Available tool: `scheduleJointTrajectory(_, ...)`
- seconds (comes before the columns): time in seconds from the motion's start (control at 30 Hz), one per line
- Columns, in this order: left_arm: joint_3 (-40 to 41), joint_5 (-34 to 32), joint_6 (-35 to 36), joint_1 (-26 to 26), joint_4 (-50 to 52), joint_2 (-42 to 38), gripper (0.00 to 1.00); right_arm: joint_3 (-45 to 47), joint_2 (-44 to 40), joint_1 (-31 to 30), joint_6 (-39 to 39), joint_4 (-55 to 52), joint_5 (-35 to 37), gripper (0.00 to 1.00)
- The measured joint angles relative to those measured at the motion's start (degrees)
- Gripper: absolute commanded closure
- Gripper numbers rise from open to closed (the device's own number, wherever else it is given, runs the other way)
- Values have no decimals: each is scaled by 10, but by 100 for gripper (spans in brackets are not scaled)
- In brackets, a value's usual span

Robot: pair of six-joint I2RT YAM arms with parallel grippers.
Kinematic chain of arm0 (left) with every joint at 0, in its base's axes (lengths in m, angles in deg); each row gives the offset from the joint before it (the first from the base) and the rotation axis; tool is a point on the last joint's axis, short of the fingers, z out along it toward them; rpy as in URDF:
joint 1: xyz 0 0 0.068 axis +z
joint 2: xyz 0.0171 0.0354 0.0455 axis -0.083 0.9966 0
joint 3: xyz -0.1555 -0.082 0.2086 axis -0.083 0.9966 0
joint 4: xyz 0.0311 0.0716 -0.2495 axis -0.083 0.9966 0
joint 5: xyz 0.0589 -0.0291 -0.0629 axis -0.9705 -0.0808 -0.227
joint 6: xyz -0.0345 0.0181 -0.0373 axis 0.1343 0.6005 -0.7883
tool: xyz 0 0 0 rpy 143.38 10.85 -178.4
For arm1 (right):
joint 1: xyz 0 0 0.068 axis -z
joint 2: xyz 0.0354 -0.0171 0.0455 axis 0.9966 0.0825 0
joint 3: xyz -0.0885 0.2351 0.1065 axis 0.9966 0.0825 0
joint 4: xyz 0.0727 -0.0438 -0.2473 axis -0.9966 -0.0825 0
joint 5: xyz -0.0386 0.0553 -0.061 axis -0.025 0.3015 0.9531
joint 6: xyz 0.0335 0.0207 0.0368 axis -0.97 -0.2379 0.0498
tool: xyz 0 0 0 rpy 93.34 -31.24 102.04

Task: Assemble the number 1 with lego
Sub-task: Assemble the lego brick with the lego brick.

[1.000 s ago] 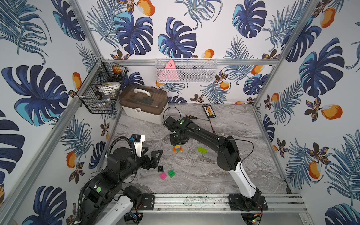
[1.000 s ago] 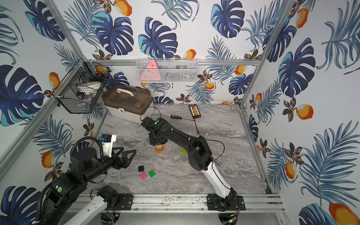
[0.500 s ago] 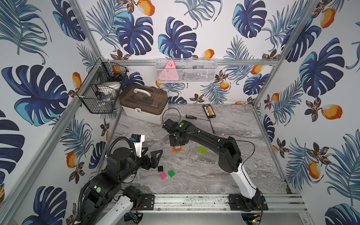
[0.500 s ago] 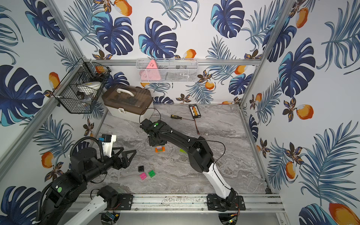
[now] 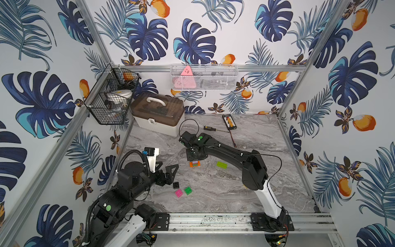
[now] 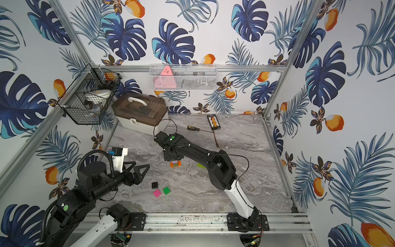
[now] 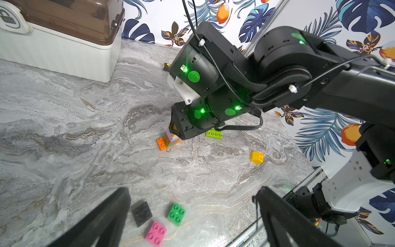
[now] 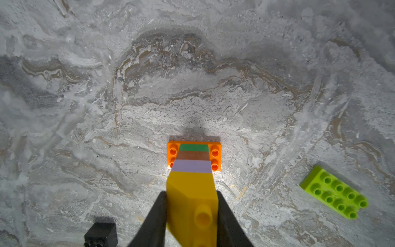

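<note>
My right pincer (image 8: pixel 190 193) is pinching the yellow brick (image 8: pixel 192 209) by its two sides. That brick tops a column standing on the middle of the orange brick (image 8: pixel 214 153): green, brown, lilac, then yellow. The lime brick (image 8: pixel 334 195) lies flat near the orange brick, not touching it. My left pincer (image 7: pixel 192 191) is spread wide, holding nothing, well apart from the orange brick, high above the table.

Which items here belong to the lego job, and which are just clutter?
Job: brick stack in right jaws; lime brick, loose yellow brick, black brick, pink brick, green brick.
Clutter: storage box, screwdriver, abacus, wire basket, mesh shelf.
</note>
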Motion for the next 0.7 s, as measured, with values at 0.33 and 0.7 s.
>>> scheduleJointTrajectory(0.33,0,0,0,0,0,1,1,39,-21,-4,-5,28,3,89)
scheduleJointTrajectory(0.7,0,0,0,0,0,0,1,11,-4,-4,-30,3,12,83)
